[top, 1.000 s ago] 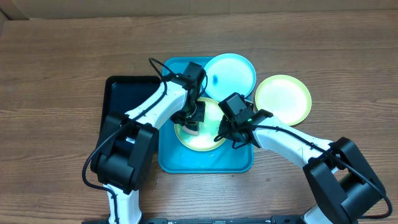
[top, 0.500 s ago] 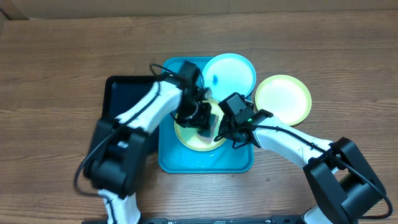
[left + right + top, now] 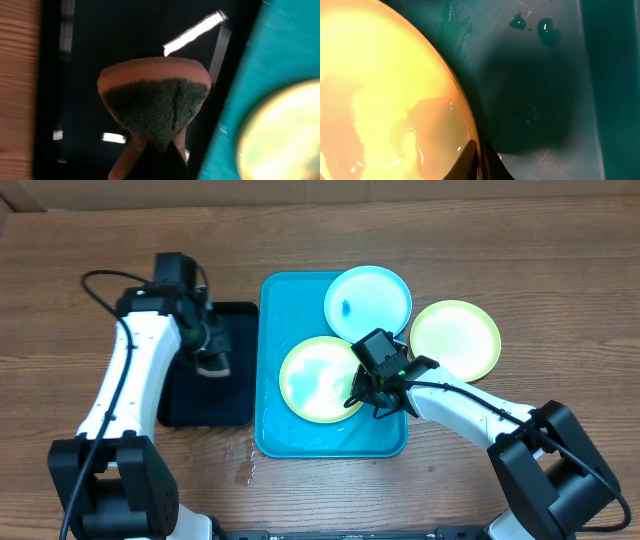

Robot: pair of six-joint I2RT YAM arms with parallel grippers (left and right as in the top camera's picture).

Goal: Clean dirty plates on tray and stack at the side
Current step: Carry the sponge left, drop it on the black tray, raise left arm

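blue tray holds green plate, pinched by right tool; left tool clenches sponge over black tray.

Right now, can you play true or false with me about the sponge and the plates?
1. The left gripper holds the sponge. True.
2. The sponge is over the blue tray. False: it is over the black tray.
3. The blue plate has a blue smudge. True.
4. The right gripper is at the rim of the green plate on the blue tray. True.
5. The three plates are stacked. False: they lie spread out, and the other green plate is off the blue tray, on the table.
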